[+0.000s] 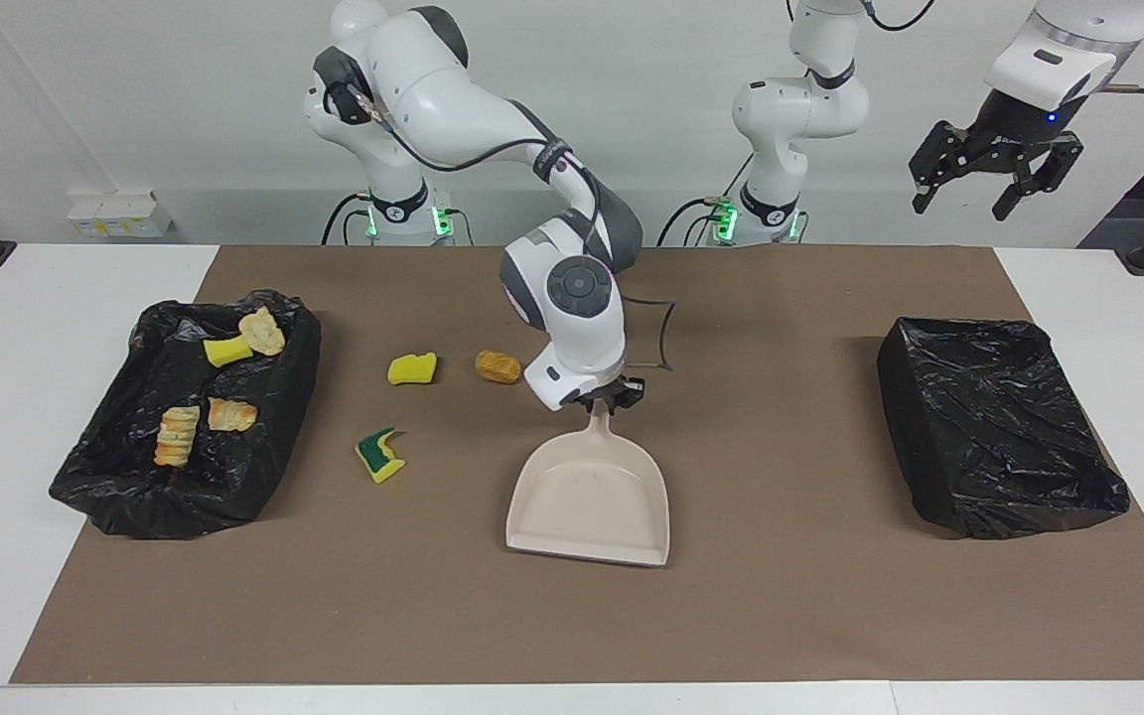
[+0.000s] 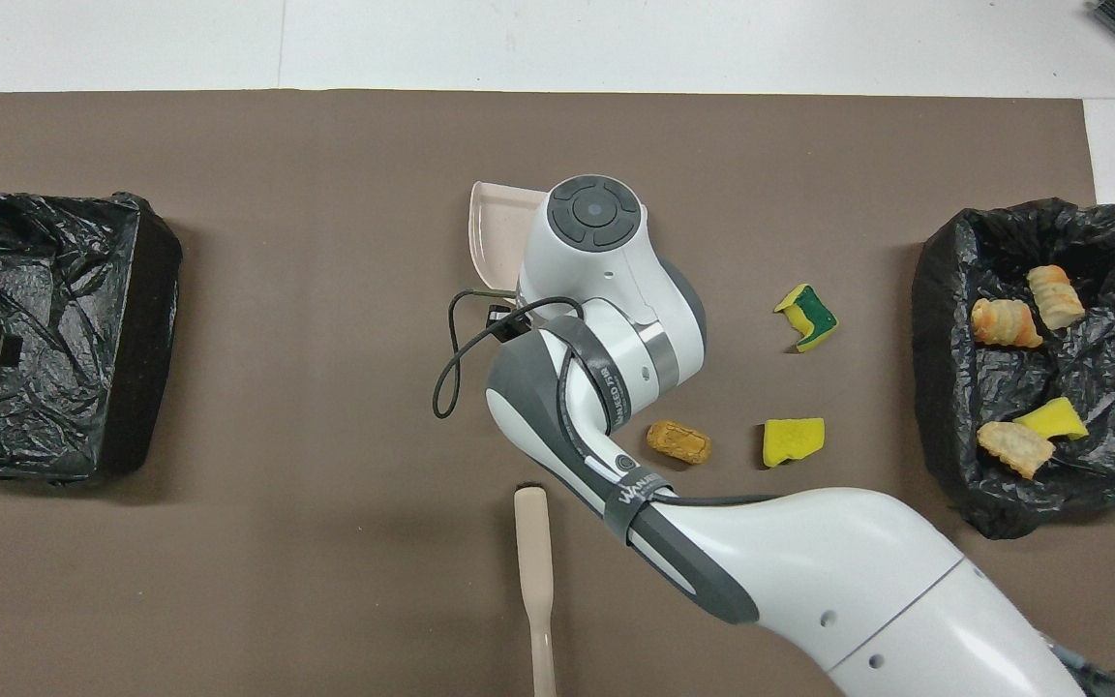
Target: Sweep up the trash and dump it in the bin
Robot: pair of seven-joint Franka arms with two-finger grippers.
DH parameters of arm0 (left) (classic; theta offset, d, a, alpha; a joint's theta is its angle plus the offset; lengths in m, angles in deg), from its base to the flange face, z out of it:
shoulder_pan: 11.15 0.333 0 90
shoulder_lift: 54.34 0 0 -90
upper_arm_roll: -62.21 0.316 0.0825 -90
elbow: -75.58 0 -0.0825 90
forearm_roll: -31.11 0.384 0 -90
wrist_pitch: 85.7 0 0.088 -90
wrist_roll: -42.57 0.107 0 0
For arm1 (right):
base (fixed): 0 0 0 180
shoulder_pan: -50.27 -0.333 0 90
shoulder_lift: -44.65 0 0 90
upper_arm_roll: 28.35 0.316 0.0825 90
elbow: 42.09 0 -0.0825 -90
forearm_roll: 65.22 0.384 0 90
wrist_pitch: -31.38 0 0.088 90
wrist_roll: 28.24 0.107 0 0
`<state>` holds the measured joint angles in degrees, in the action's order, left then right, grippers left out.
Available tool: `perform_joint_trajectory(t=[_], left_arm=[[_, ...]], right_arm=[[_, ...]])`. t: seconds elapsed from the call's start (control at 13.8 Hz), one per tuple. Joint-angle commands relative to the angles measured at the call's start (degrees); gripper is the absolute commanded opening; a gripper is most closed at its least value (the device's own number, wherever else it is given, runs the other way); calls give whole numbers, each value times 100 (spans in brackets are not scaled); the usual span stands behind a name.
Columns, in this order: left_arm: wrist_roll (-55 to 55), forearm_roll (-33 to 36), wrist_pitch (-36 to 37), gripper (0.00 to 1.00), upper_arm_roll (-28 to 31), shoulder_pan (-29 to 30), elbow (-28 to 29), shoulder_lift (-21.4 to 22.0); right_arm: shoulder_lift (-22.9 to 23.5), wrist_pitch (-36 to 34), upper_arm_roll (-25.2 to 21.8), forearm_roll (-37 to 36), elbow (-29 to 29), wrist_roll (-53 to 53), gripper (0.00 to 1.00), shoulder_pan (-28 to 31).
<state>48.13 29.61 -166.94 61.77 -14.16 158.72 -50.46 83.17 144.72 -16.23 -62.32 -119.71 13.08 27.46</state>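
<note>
Overhead view: right arm hides most of dustpan (image 2: pixel 492 225); right fingers (image 1: pixel 604 402) clamp its handle; left fingers (image 1: pixel 994 184) wide.

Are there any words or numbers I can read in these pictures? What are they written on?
Printed band on the right arm, overhead view: white letters, too blurred and slanted to read for sure.
Small print on the grey band nearer its wrist: too small to read.
Dustpan, brush, trash pieces, both black bins: no writing.
</note>
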Motion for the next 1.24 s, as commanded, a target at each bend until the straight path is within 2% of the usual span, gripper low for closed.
perform_joint_trajectory(t=[0.0, 0.29, 0.51, 1.16], left_arm=[[41, -26, 117, 100, -61, 108, -44, 42], [32, -26, 100, 100, -61, 108, -44, 42], [23, -26, 21, 100, -61, 108, -44, 34], [41, 1, -243, 100, -79, 46, -53, -54]], right_arm=[[121, 179, -8, -43, 142, -10, 99, 14], [-178, 119, -8, 27, -7, -19, 100, 172], [-818, 74, 1, 36, -902, -2, 100, 58], [-2787, 162, 1, 114, -3512, 656, 100, -978]])
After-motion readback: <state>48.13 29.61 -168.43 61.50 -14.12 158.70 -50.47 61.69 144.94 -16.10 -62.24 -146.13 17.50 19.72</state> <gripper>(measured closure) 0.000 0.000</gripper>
